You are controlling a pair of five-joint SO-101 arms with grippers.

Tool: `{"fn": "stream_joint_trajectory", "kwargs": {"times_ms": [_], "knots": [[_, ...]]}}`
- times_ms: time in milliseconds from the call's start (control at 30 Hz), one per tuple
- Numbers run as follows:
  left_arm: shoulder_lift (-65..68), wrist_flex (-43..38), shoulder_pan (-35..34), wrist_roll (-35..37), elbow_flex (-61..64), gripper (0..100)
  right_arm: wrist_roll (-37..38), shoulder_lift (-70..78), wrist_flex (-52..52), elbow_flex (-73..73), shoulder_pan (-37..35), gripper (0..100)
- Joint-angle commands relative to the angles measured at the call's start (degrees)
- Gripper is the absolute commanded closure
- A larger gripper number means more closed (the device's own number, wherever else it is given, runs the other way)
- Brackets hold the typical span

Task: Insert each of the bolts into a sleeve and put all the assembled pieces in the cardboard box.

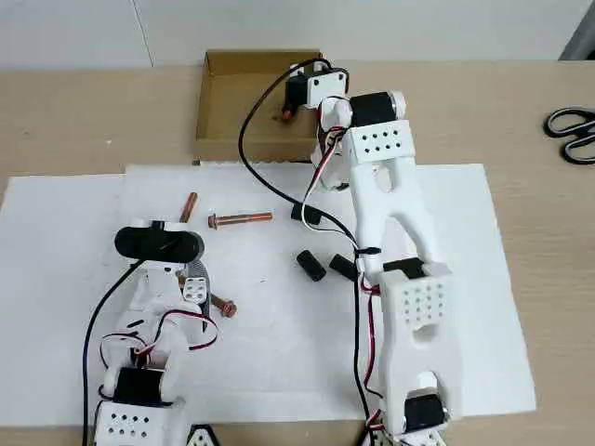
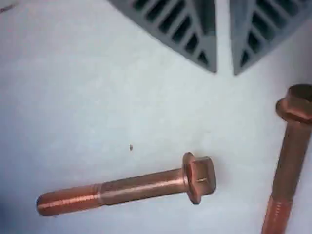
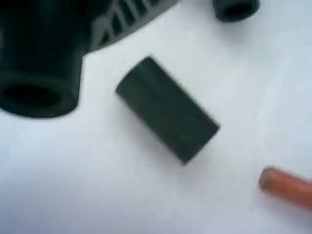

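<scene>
White paper (image 1: 279,348) covers the table (image 1: 93,111). The left gripper (image 2: 223,72) holds nothing and gapes just a crack. That thin gap could bump the bolt (image 2: 146,187) away.

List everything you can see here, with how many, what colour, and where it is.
Light wooden table: one, tan, under everything.
White paper sheets: two, white, on the table.
Shallow cardboard box: one, brown, beyond the paper.
Copper flange-head metal bolts: three, copper, on the paper near the left arm; another copper piece shows at the box.
Short black cylindrical sleeves: three, black, on the paper beside the right arm.
Black-handled scissors: one pair, black, on the table, right arm's side.
Left gripper: one, grey, open above two bolts.
Right gripper: one, over the box.
</scene>
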Motion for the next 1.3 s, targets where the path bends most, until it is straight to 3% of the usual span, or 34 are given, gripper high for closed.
{"fn": "stream_joint_trajectory", "kwargs": {"times_ms": [0,300,500,733,867,967,1267], "knots": [[-0.3,1.8,0.0,-0.4,-4.8,94,-3.3,-12.2,1.0,8.5,0.7,99.5],[-0.2,15.7,-0.2,-4.7,-17.5,93,-3.8,-36.6,0.8,33.1,7.5,99.5],[1.9,19.2,-1.3,-6.4,-21.4,93,-3.8,-49.2,0.7,46.9,14.1,99.5],[24.1,22.9,-8.1,-6.2,-39.0,94,-3.7,-60.9,0.5,60.3,22.1,99.5],[37.2,30.6,-8.4,-7.0,-51.6,96,-3.7,-65.5,0.4,64.7,24.7,99.5],[45.3,36.5,-8.3,-11.5,-58.9,96,-3.7,-67.9,0.4,67.3,26.1,99.5],[65.1,44.7,-10.2,-12.3,-68.9,96,-3.7,-72.2,0.4,72.5,30.9,99.4]]}}
